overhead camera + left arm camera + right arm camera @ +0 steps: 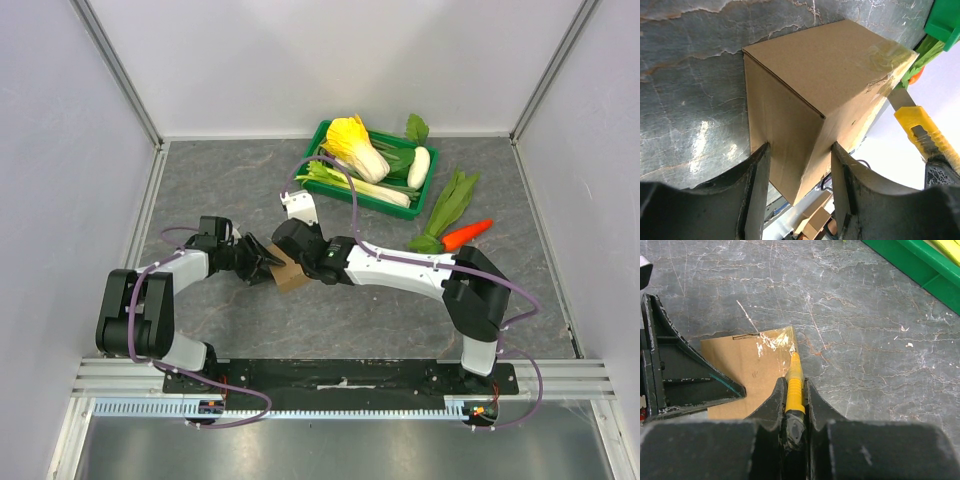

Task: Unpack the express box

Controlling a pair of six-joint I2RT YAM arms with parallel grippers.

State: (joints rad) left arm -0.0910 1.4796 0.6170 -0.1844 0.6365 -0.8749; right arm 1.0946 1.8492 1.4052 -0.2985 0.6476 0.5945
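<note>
Grey table (pixel 240 180), express box (pixel 290 274) skewed, corner facing left claw (pixel 800 150)

**Both arms stretched inward, grippers nearly meeting**

The left arm (pixel 150 300) rises from its base at the near edge of the table (pixel 220 190). It folds at the elbow toward the left edge and reaches right with its wrist low. The left gripper (pixel 800 150) stands partly open, its fingers (pixel 757 190) set against the box (pixel 830 65) on either side. The right arm (pixel 420 268) bends at its elbow near the right edge and lies long and low toward the left. The right gripper (pixel 793 382), tilted down at the table, is almost closed and clamps the knife (pixel 795 369).
</note>
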